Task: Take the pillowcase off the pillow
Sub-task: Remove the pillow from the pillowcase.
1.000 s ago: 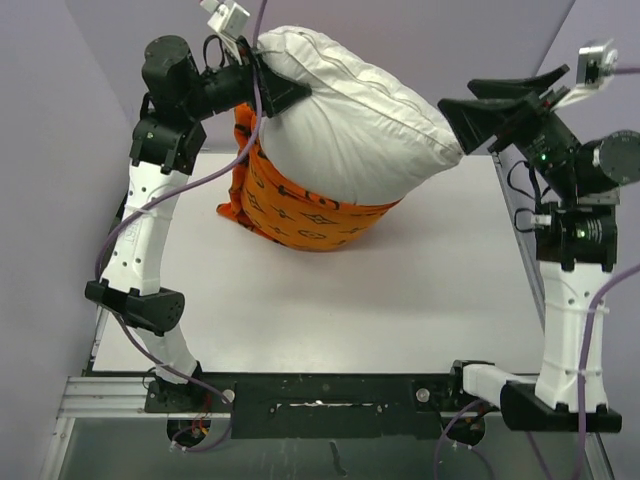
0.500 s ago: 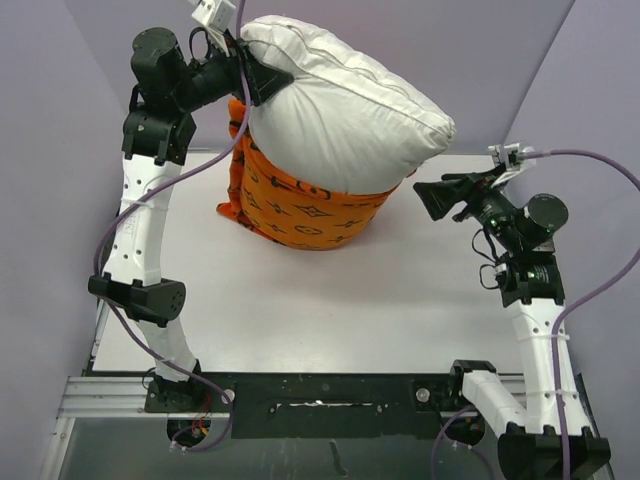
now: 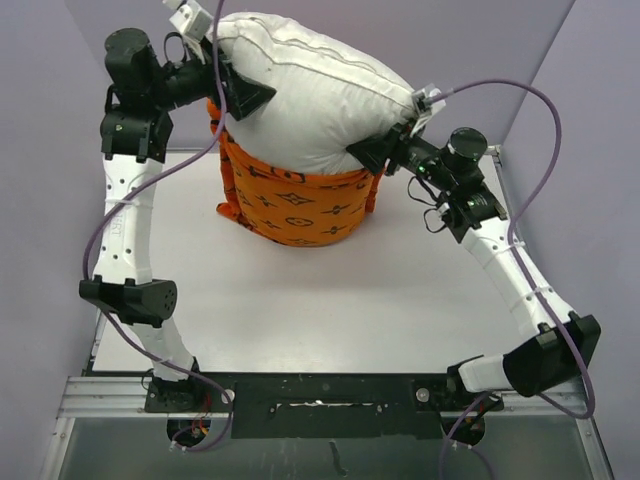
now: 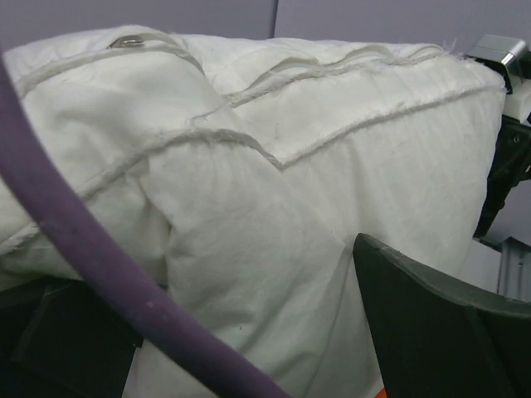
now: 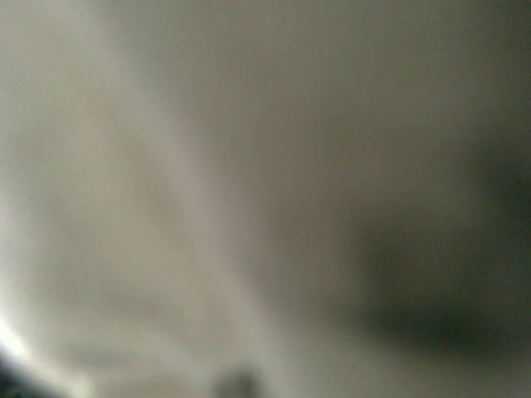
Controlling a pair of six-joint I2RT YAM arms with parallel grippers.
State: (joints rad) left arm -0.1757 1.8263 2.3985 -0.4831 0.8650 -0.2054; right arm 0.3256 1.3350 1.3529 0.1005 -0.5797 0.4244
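Half done, I judge: the pillow (image 3: 310, 95) stands bare above, the pillowcase (image 3: 295, 205) wraps its lower part on the table (image 3: 330, 290) (that remains to pull off), the left hand (image 3: 245, 97) gapes wide astride one corner, and whether the right hand (image 3: 372, 152) grips I cannot tell.

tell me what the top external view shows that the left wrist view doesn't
Only top external: the orange pillowcase bunched around the lower part of the pillow, the table, and both arms whole; the left wrist view catches just a sliver of orange at its bottom edge. Only left wrist: a close look at the frayed seams and a small metal piece on one of them. Both: the white pillow, the left gripper against it, the right gripper at its far end, and the purple cable.
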